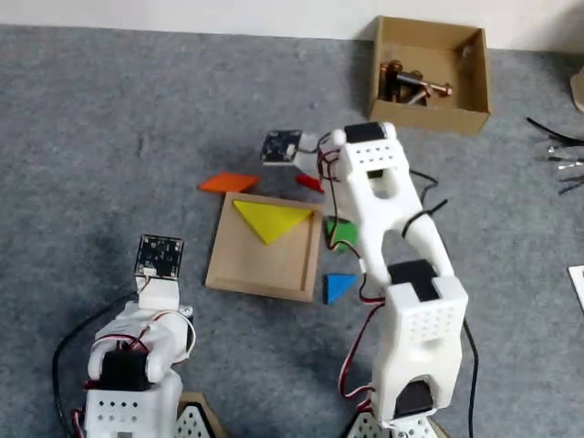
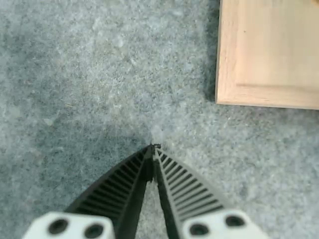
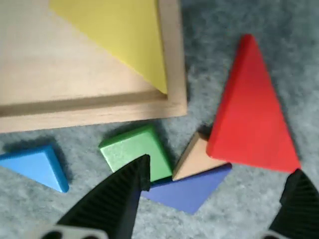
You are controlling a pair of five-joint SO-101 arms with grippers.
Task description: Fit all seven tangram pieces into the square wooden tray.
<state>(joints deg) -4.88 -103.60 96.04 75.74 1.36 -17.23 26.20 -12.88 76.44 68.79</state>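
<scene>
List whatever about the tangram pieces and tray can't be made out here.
- High view: the right arm covers the pieces beside the tray. Only a sliver of the red triangle shows.
- Right wrist view: the tan piece sits partly under the red triangle, so its shape is unclear. Its neighbours partly hide the dark blue piece.
- Left wrist view: the tray runs off the picture's edge.
- High view: the cardboard box holds metal items too small to identify.
</scene>
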